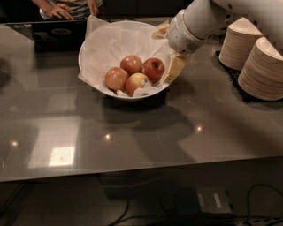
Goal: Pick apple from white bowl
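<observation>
The near part of the grey surface (132, 145) is bare of task things. Further back stands the bowl (99, 44), lined with crinkled paper, and all four fruits lie in it. Nothing is lifted, so by my reading the pick is not yet made: the reach is nearly done, while the grasp and the lift remain.

The apple (153, 69), the darkest red one, lies at the right of the cluster, touching the paler apples (116, 78) to its left and front.

The gripper (168, 49) hangs at the bowl's right rim, just beside the apple and slightly above it. Its tan fingers (174, 68) look spread, one low by the apple's right side and one higher near the far rim. They hold nothing. Whether the lower finger touches the apple I cannot tell.

To the right, plates (261, 68) stand stacked, well apart from the bowl. At the far edge a person's hands (59, 11) rest.
</observation>
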`<state>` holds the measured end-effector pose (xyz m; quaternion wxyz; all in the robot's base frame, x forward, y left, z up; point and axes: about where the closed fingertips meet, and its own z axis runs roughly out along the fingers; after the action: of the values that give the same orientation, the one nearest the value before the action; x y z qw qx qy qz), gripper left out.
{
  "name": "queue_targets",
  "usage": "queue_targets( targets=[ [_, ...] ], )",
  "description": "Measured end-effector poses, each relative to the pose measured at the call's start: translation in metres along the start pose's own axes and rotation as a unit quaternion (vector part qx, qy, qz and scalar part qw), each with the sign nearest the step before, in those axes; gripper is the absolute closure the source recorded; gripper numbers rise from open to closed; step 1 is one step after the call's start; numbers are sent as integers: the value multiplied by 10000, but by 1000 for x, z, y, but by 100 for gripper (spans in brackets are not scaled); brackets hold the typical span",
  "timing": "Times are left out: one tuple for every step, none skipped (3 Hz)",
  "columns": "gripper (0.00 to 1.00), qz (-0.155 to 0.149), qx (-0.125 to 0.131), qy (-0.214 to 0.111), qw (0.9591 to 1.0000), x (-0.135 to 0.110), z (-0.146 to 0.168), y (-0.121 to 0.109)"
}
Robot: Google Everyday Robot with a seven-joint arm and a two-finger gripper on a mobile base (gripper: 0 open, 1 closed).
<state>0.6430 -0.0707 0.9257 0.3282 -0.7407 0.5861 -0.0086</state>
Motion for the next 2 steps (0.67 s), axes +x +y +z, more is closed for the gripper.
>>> queue_targets(
  targets=[
    [27,24,-37,-48,10000,-1,5,-1],
    [28,34,-61,-73,9999,-2,9,0]
  ],
)
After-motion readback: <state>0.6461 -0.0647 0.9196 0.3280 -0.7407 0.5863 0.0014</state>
